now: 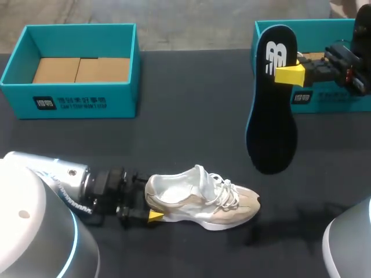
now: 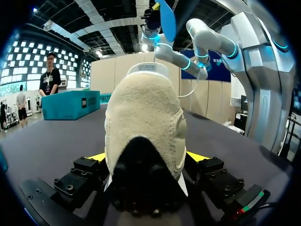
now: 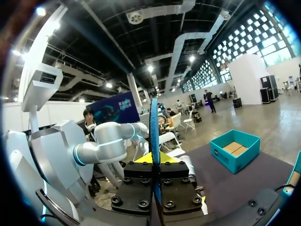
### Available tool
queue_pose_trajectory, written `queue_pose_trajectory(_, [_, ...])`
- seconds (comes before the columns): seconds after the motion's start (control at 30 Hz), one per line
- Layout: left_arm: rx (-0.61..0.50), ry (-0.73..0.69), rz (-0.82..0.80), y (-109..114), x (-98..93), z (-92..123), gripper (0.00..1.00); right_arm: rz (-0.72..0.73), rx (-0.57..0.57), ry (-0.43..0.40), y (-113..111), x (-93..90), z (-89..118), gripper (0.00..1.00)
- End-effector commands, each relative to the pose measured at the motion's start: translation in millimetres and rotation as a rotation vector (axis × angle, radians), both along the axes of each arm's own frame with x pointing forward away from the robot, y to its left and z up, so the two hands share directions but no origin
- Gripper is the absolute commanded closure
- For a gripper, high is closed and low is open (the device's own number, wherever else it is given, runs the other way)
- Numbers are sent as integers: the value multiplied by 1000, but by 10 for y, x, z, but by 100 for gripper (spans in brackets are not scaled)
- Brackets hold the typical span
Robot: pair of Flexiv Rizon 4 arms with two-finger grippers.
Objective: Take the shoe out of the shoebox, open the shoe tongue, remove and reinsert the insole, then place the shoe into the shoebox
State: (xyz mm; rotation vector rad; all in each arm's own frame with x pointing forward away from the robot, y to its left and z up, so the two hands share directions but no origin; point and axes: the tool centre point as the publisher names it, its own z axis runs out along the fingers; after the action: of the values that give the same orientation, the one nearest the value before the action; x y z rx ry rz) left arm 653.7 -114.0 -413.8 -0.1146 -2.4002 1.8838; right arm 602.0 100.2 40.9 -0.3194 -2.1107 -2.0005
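A white and beige sneaker point(image 1: 203, 200) lies on its sole on the black table near the front, toe pointing right. My left gripper point(image 1: 149, 200) stands open around its heel, and in the left wrist view the heel point(image 2: 143, 122) fills the gap between the yellow fingertips point(image 2: 96, 157). The black insole point(image 1: 271, 104) with a white logo hangs upright in the air at the right. My right gripper point(image 1: 288, 72) is shut on its upper part. In the right wrist view the insole point(image 3: 154, 127) shows edge-on, clamped in the right gripper point(image 3: 154, 157).
A teal shoebox point(image 1: 69, 98) with a cardboard insert stands at the back left. A second teal shoebox point(image 1: 324, 98) stands at the back right, just behind the hanging insole and under my right arm.
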Motion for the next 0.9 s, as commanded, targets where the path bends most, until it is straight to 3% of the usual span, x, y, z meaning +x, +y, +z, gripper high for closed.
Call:
queue_pose_trajectory(0.03, [61, -10, -40, -4, -3, 90, 0, 4, -3, 2, 16, 26, 4, 100])
queue_pose_trajectory(0.3, [189, -48, -87, 60, -55, 136, 0, 4, -3, 2, 16, 26, 4, 100])
queue_pose_trajectory(0.9, [510, -79, -23, 533, -102, 99, 0, 4, -3, 2, 16, 26, 4, 100])
